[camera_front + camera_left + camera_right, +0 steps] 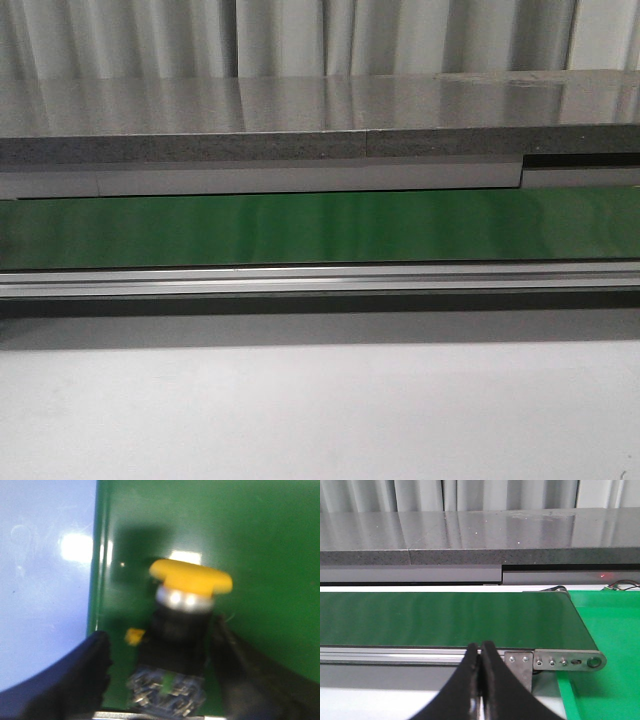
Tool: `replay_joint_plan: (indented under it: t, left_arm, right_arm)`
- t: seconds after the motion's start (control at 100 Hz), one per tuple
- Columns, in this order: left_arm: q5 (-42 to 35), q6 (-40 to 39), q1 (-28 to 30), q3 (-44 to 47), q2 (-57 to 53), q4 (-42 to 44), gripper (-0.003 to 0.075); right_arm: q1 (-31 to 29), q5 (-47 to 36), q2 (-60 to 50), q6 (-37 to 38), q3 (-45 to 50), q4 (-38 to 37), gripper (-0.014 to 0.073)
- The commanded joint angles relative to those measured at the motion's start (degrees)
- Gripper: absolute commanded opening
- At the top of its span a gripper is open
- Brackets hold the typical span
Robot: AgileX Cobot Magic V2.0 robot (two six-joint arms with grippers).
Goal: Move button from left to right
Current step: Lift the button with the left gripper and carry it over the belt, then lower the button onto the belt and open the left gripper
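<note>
In the left wrist view the button [192, 577] lies on its side on a green surface [270, 540], with a yellow cap, silver collar and black body. My left gripper [160, 635] is open with its fingers on either side of the body. The left finger [92, 667] stands clear of the body with green showing between; the other finger [237, 665] is close beside it, and I cannot tell if it touches. My right gripper [480, 647] is shut and empty, in front of the conveyor's rail. The front view shows neither the button nor a gripper.
The green belt [320, 225] runs across the front view between an aluminium rail [320, 280] and a grey stone ledge [300, 120]. The belt's right end roller [592, 662] meets a bright green mat [610, 630]. White table [45, 580] borders the green surface beside the button.
</note>
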Motion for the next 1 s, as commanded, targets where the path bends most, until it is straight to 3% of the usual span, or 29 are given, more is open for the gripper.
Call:
replay_joint_plan:
  t: [0.0,0.25,0.63,0.99]
  left_arm:
    - [-1.55,0.18,-0.41,-1.25,-2.55,-1.12,0.0582]
    - [0.07,0.29,-0.41,-1.25,-5.45,-1.46,0.0603]
    - [-2.19,0.65,-4.10,0.00,-21.02,-2.40,0.0602]
    - [-18.83,0.65,-9.15,20.80,-44.77,-2.81,0.0599]
  right_arm:
    - [-0.38,-4.61,-1.06,0.01,-0.88,-0.47,-0.0067]
    - [-0.38,-4.61,-1.06,0.01,-0.88,-0.47,-0.0067]
    - [-0.38,-4.61,-1.06,0.01,-0.88,-0.47,-0.0067]
    - [-0.38,-4.61,-1.06,0.01,-0.88,-0.47,-0.0067]
